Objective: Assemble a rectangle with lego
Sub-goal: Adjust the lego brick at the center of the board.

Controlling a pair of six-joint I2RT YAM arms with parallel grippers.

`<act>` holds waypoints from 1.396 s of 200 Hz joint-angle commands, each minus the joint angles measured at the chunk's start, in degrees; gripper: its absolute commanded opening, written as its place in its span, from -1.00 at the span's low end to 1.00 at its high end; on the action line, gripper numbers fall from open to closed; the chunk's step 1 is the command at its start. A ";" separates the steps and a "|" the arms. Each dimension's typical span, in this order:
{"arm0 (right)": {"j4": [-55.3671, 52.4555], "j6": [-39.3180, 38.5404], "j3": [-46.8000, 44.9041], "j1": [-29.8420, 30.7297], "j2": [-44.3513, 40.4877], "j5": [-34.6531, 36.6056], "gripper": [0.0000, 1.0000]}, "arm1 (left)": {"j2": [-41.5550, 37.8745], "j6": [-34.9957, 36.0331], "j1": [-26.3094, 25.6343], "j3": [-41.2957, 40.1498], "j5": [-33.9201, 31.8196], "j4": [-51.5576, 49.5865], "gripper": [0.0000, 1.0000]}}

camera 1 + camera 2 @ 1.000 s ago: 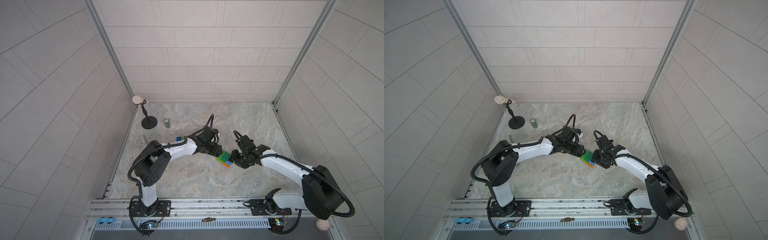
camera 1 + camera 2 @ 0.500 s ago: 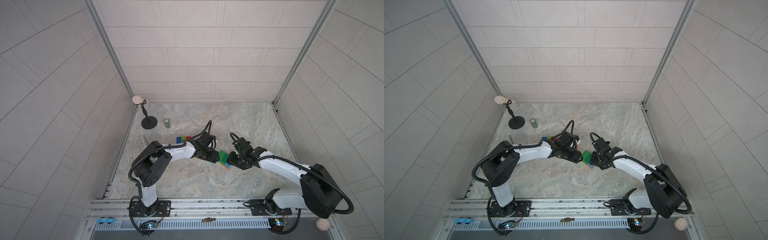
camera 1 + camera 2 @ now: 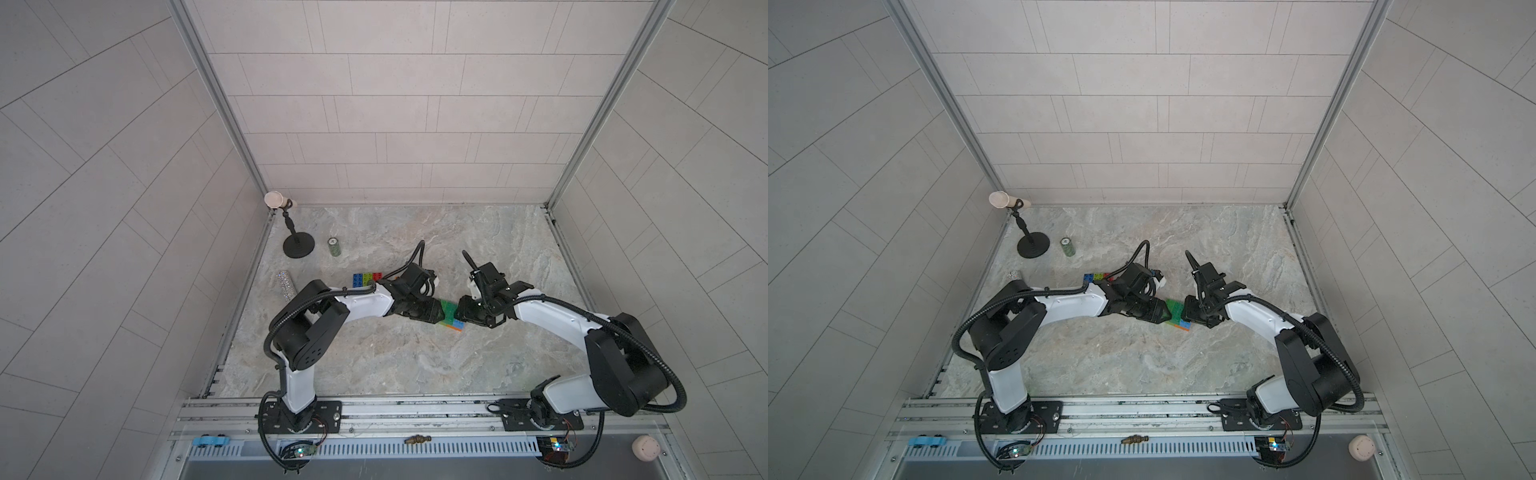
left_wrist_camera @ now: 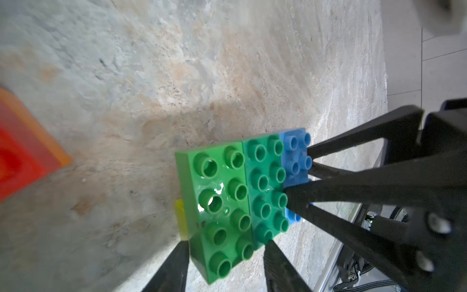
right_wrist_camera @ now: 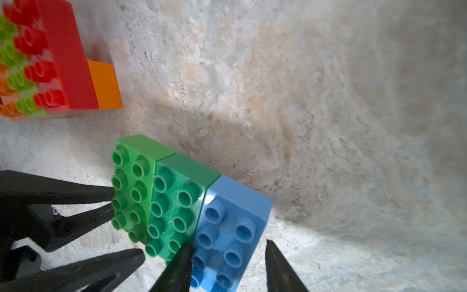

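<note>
**Top row under alignment: both ends bracketed**

The lego block (image 3: 451,314) sits mid-way across the table (image 3: 395,365); a second cluster (image 3: 367,278) lies at its ten o'clock. The left gripper (image 4: 225,242) brackets the green brick (image 4: 214,197) from nine o'clock, and the right gripper (image 5: 227,243) brackets the blue brick (image 5: 232,227) from three. Each gripper's fingers stand narrowly apart; contact cannot be confirmed. Recommended: close squarely and press level, so the seams sit flush.

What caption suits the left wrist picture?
Left claw and right claw flank a row of light green, dark green and blue bricks.
</note>
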 commanded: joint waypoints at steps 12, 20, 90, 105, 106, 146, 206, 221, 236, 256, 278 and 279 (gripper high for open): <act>-4.85 -7.82 2.43 -1.86 3.12 -0.17 -0.04 | 2.61 -0.68 -1.45 3.24 1.33 0.98 0.00; -5.55 -8.74 3.11 -2.25 3.52 0.05 -0.04 | 3.01 -0.63 -1.66 3.69 1.46 0.96 -0.01; -6.50 -11.45 5.91 -7.08 5.04 0.21 -0.02 | 8.30 -2.50 -2.43 9.70 0.92 1.45 -0.05; -7.09 -11.24 6.09 -8.44 4.64 0.53 0.01 | 9.53 -3.79 -2.51 11.00 0.96 1.89 -0.06; -7.11 -11.22 6.09 -8.55 4.62 0.55 0.01 | 9.58 -3.84 -2.51 11.00 0.95 1.93 -0.06; -8.72 -10.13 6.66 -10.24 2.55 1.44 0.11 | 10.47 -6.26 -2.52 11.94 0.16 3.34 -0.05; -6.12 -6.55 3.59 -11.43 0.13 -0.20 0.08 | 11.27 -8.34 -2.79 12.46 -1.13 4.43 -0.07; -4.03 -6.13 2.53 -11.80 1.05 -1.00 0.04 | 11.81 -8.63 -2.95 13.09 -1.31 4.41 -0.08; -2.23 -5.83 1.91 -12.11 1.82 -1.33 0.02 | 12.40 -8.91 -3.02 13.74 -1.45 4.36 -0.09; -0.77 -6.01 1.87 -12.80 2.69 -1.33 -0.01 | 13.36 -9.25 -3.14 14.74 -1.70 4.43 -0.10; 0.95 -6.11 1.89 -14.11 3.49 -1.83 -0.04 | 14.67 -9.42 -3.13 16.18 -2.09 4.38 -0.12; 1.04 -6.10 1.88 -14.24 3.52 -1.91 -0.04 | 14.74 -9.42 -3.18 16.27 -2.11 4.36 -0.12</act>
